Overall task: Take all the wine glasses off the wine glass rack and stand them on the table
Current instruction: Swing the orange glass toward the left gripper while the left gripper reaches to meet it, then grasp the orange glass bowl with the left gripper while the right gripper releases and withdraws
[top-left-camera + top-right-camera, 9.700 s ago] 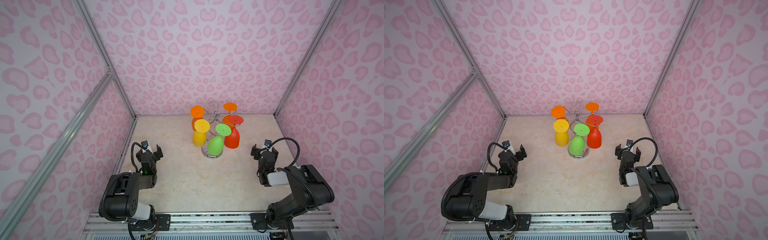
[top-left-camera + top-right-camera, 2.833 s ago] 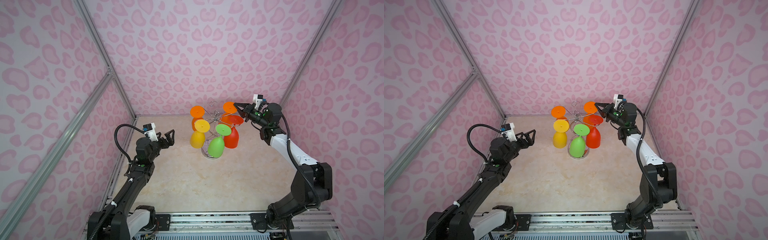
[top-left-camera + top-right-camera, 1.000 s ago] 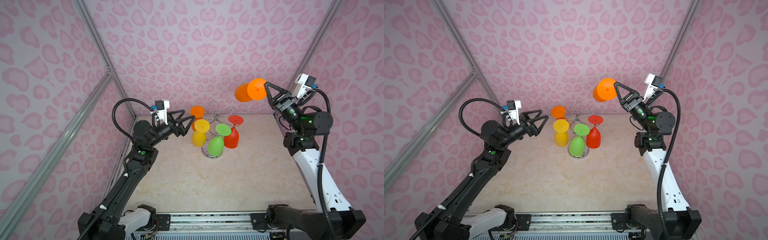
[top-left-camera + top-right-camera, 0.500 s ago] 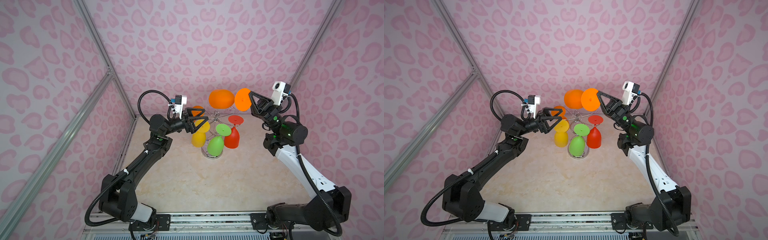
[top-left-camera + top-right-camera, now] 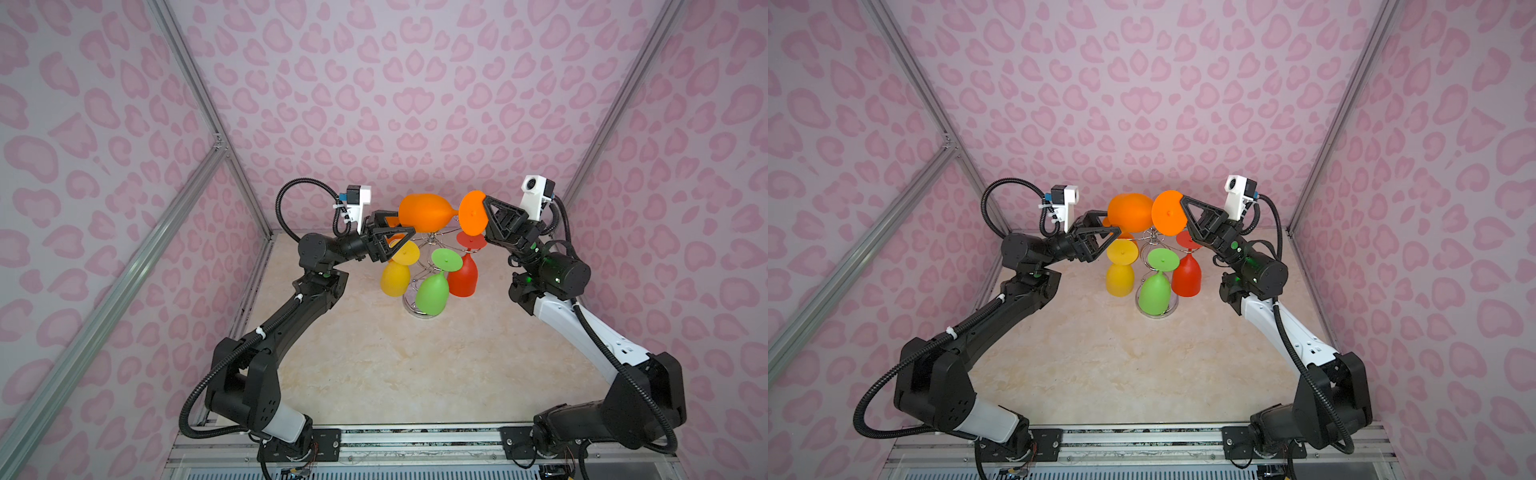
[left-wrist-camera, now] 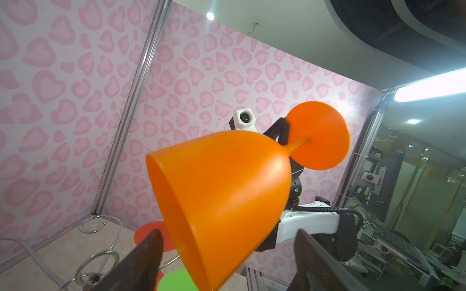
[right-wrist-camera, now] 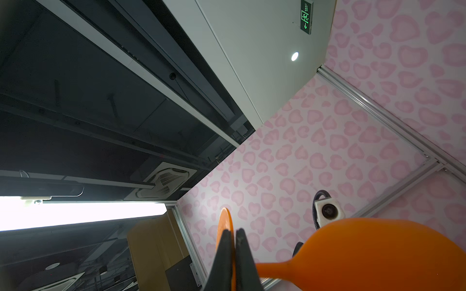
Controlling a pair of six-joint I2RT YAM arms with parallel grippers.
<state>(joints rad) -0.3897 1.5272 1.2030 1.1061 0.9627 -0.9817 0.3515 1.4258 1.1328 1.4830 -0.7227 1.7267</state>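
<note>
Overall, pink heart-print walls [image 5: 415,104] enclose a beige table [image 5: 395,374]. The left arm [image 5: 291,316] and right arm [image 5: 582,328] rise from the near edge and meet high over the table's rear middle. Below them stands the rack [image 5: 420,311], its chrome base on the table. On it a yellow glass [image 5: 395,282], a green glass [image 5: 432,293] and a red glass [image 5: 463,278] hang bowl down. The orange glass [image 5: 424,212] is off the rack and lies sideways in the air above it, bowl toward the left arm and foot toward the right. The right gripper [image 5: 485,203] is clenched on the rim of that foot; the right wrist view shows its fingers [image 7: 224,252] pressed together on the thin disc. The left gripper [image 5: 405,222] is spread wide, grasping nothing, with its fingers [image 6: 141,257] on either side of the bowl's mouth. In the left wrist view one finger sits close by the rim, though I cannot tell whether it touches, and the other stands clear.
</note>
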